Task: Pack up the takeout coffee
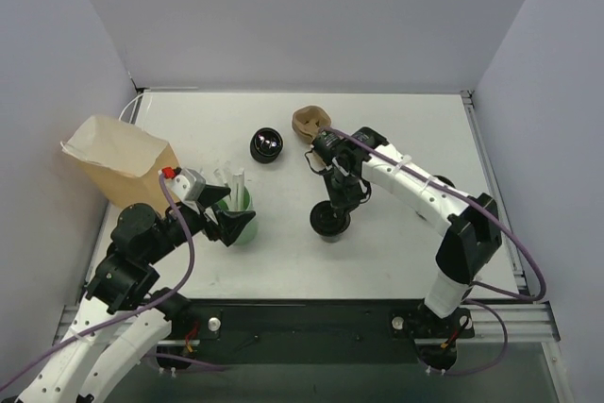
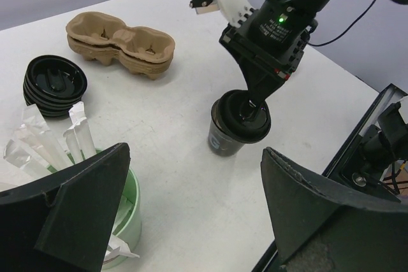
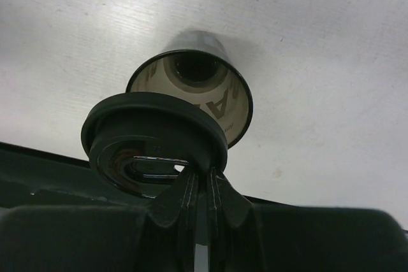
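Over the white, pale-walled table [image 1: 396, 261], left fingers [image 2: 83, 208] spread wide, right fingers [image 3: 180, 199] pinch a black lid [image 3: 146, 125]

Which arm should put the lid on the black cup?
The right one. Its end effector is shut on the black lid, over the open black cup. The left end effector is open by the green cup, holding nothing.

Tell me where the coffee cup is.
Top view: the coffee cup stands just right of centre, beneath the right gripper, right of the green cup.
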You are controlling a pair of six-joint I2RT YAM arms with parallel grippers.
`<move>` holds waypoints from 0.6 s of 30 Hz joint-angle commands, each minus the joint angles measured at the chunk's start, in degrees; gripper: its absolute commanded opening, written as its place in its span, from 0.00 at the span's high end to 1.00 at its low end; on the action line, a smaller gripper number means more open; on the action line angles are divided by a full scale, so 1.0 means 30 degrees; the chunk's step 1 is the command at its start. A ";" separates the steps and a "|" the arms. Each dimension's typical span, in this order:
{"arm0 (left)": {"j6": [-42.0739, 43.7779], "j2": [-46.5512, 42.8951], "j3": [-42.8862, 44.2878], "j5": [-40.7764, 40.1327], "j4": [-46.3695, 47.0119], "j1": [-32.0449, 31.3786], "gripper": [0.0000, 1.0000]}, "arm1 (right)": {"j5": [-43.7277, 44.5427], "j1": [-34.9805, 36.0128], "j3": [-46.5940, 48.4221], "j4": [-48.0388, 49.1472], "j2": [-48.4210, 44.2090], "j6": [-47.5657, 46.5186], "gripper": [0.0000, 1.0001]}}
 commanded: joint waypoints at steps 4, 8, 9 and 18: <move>0.0290 -0.0160 0.0003 0.0224 0.0787 -0.0108 0.07 | 0.1347 0.0027 0.1499 -0.3150 0.1695 0.0415 1.00; 0.0348 -0.0365 -0.0056 0.0078 0.0787 -0.0137 0.07 | 0.1727 -0.0032 0.1616 -0.3356 0.1960 0.0503 1.00; 0.0348 -0.0365 -0.0027 0.0106 0.0787 -0.0137 0.07 | 0.2018 -0.0090 0.1617 -0.3357 0.2019 0.0532 1.00; 0.0348 -0.0248 -0.0056 0.0283 0.0816 -0.0137 0.07 | 0.1493 -0.0354 0.1764 -0.3210 0.2547 0.0239 1.00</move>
